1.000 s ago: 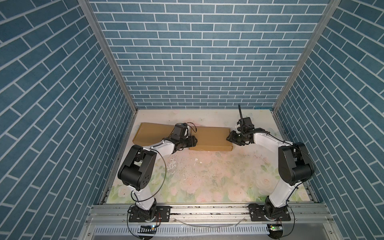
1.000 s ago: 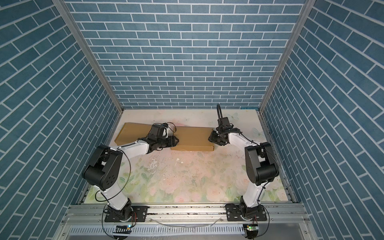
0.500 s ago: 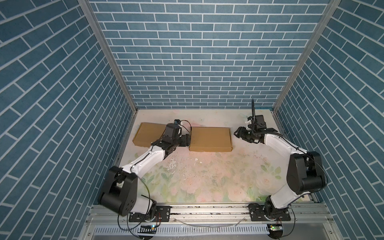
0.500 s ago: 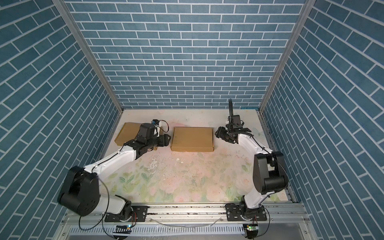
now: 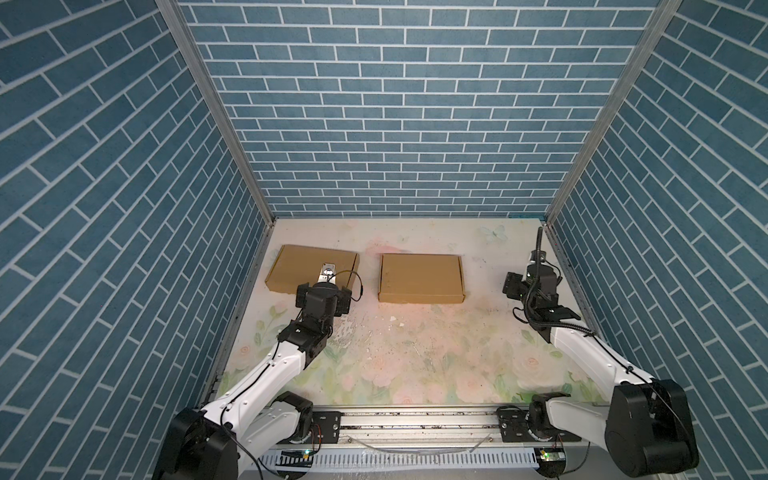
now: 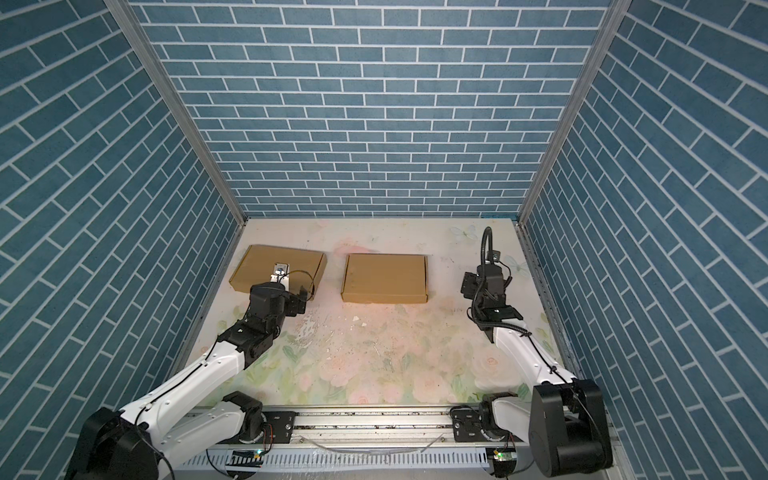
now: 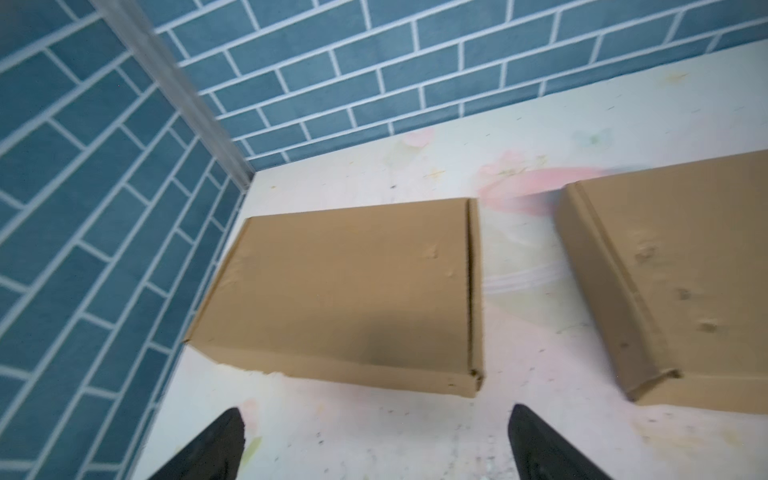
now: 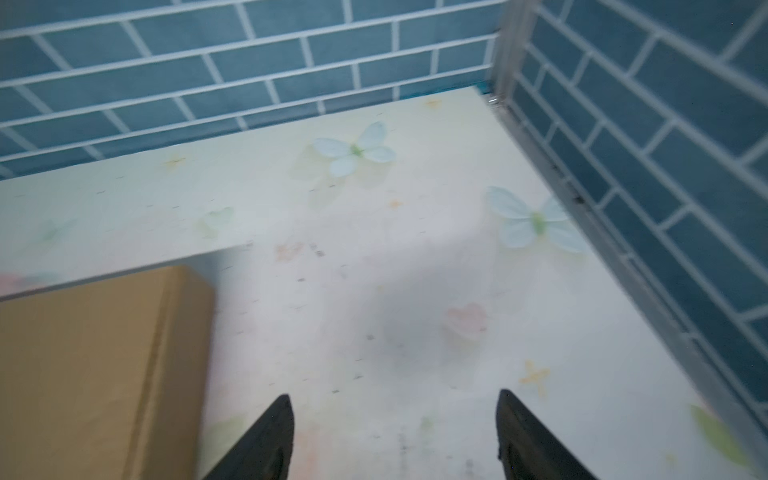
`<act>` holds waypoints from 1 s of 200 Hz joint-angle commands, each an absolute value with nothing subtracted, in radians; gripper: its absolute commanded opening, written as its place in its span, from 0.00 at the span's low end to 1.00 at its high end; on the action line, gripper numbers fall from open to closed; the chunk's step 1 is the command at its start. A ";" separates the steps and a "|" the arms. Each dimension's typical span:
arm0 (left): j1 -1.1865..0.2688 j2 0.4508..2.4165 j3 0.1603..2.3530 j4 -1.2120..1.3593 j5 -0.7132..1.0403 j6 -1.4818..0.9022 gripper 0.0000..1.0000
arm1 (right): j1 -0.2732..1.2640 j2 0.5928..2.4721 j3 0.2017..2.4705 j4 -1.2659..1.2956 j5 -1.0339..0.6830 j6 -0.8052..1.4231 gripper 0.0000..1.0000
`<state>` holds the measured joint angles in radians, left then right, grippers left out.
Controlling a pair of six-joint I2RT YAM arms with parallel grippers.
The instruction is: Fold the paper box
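two brown paper boxes sit on the one flowered table (image 5: 415,353): the left box (image 5: 299,266) toward 10 o'clock, the right box (image 5: 419,276) at 12 o'clock. two robot arms reach in, the left arm (image 5: 266,374) from 7 o'clock and the right arm (image 5: 590,353) from 5 o'clock. each carries one gripper, so two: the left gripper (image 7: 374,411) and the right gripper (image 8: 394,397), with two black fingers (image 7: 220,449) apiece, four in all. three blue tiled walls (image 5: 407,104) close the cell, joined by two metal corner posts (image 5: 218,112). one rail (image 5: 415,419) runs along 6 o'clock. two pale butterflies (image 8: 355,149) are printed near 1 o'clock.
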<state>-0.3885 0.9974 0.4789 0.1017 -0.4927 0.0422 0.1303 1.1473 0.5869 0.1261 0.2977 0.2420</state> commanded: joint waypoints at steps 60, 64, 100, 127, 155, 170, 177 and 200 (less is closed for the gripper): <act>-0.155 1.212 0.307 0.626 -0.405 0.119 1.00 | 0.002 1.391 0.420 0.670 0.352 0.126 0.75; -0.146 1.224 0.315 0.628 -0.370 0.127 0.99 | 0.002 1.395 0.429 0.658 0.344 0.122 0.75; -0.048 1.321 0.256 0.916 -0.188 0.054 1.00 | 0.000 1.443 0.334 0.899 0.287 0.093 0.74; 0.025 1.468 0.243 1.076 -0.088 -0.013 1.00 | -0.001 1.437 0.319 0.915 0.264 0.090 0.76; 0.025 1.537 0.230 1.169 -0.048 0.005 1.00 | -0.007 1.472 0.341 0.906 0.192 0.072 0.77; 0.025 1.539 0.228 1.175 -0.050 0.002 1.00 | -0.016 1.557 0.324 1.030 0.141 0.058 0.77; 0.025 1.538 0.232 1.165 -0.053 0.003 1.00 | -0.017 1.521 0.332 0.943 0.138 0.063 0.78; 0.025 1.530 0.261 1.099 -0.076 -0.007 0.99 | -0.018 1.534 0.351 0.942 0.131 0.061 0.77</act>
<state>0.0200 1.5356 0.2348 1.1034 -0.0795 0.0109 -0.0128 1.5326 0.3412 0.9039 0.1753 0.1028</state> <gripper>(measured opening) 0.995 0.774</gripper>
